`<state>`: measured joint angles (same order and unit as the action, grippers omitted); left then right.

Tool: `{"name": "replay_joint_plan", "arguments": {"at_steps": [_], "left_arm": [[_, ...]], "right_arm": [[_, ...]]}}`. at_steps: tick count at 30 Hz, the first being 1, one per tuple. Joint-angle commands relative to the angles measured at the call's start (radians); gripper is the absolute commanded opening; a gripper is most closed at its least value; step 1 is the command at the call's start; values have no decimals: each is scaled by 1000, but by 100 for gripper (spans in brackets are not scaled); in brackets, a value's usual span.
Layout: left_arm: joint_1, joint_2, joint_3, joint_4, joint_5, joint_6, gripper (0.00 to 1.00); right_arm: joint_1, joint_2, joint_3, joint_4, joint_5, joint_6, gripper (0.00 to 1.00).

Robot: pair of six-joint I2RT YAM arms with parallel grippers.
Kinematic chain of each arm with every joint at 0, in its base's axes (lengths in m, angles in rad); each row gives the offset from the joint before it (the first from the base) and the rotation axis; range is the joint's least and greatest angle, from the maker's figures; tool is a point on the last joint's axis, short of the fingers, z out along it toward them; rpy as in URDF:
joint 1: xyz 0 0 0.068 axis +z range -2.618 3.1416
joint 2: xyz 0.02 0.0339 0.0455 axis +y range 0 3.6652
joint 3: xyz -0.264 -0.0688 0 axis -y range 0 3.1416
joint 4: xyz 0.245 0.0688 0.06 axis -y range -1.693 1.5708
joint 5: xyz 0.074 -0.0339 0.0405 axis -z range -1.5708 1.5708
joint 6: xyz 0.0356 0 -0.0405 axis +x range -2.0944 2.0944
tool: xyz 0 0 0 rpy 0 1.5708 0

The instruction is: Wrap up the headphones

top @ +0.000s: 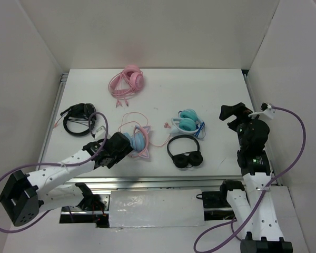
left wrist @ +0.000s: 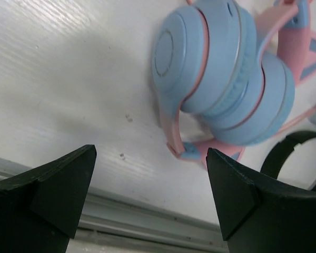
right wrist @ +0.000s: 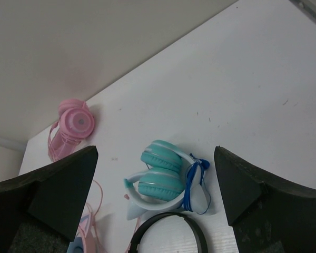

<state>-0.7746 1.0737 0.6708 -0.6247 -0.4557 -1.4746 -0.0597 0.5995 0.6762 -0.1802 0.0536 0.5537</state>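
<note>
The headphones [top: 139,141] lie folded near the table's front edge, with light blue ear cups and a pink cat-eared headband. Their thin pink cable [top: 130,117] loops loosely behind them. My left gripper [top: 122,147] hangs open just to their left; in the left wrist view the ear cups [left wrist: 221,79] sit ahead of the gripper [left wrist: 151,153], beyond the fingertips and untouched. My right gripper [top: 229,113] is held open above the table's right side with nothing in it. Its wrist view [right wrist: 155,150] catches only a corner of the headphones [right wrist: 78,244] at the bottom left.
An all-pink pair [top: 127,81] lies at the back. A teal-and-white pair [top: 188,123] with a blue cord and a black pair [top: 185,153] lie right of centre. Another black pair [top: 79,120] sits at the left. A metal rail [top: 147,182] runs along the front edge; white walls enclose the table.
</note>
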Motion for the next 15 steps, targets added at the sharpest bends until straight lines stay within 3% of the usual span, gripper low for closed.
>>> {"name": "replay_joint_plan", "arguments": {"at_steps": [1,9,15], "left_arm": [[41,58,36,22,-49,-9,99],[49,213,26,102,-29,7,89],[67,308,29,221,-5,86,53]], "right_arm": [[1,16,3,4,41,8,100],[0,45,-7,13,72,15,100],[1,56,-7,13,71,18,100]]}}
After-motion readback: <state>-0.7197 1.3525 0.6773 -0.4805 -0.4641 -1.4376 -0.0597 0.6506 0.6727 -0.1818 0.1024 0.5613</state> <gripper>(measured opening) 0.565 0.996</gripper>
